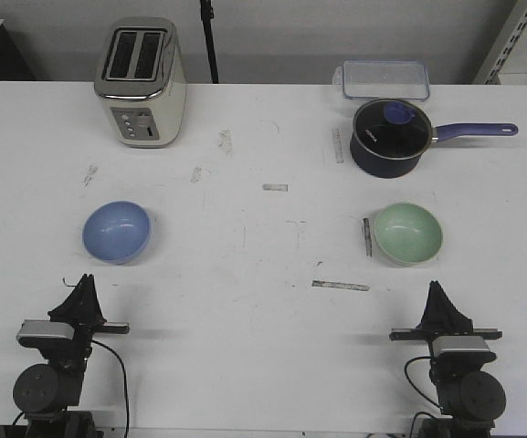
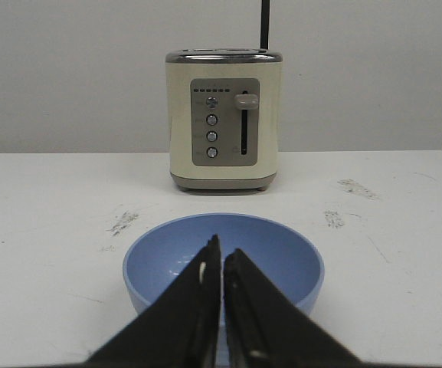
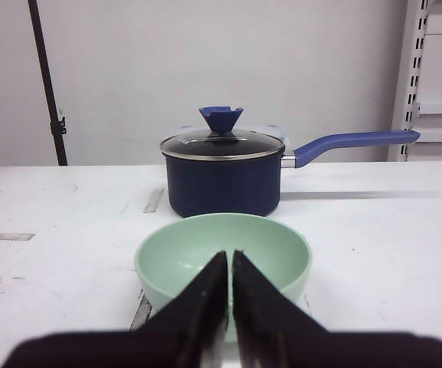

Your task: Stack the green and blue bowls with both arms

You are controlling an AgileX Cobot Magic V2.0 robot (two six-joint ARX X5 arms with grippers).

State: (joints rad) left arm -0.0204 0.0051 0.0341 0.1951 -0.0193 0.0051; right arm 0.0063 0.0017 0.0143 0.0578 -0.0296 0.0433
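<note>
The blue bowl [image 1: 117,231] sits upright on the left of the white table [image 1: 263,365]. The green bowl [image 1: 408,233] sits upright on the right. My left gripper [image 1: 85,282] rests near the front edge, short of the blue bowl, shut and empty. In the left wrist view the blue bowl [image 2: 282,253] lies just beyond my left gripper [image 2: 221,249]. My right gripper [image 1: 436,288] rests short of the green bowl, shut and empty. In the right wrist view the green bowl [image 3: 182,257] lies just beyond my right gripper [image 3: 230,256].
A cream toaster [image 1: 141,82] stands at the back left. A dark navy saucepan [image 1: 389,137] with a glass lid and purple handle stands behind the green bowl. A clear lidded container [image 1: 384,78] lies behind it. Tape scraps [image 1: 341,286] mark the table.
</note>
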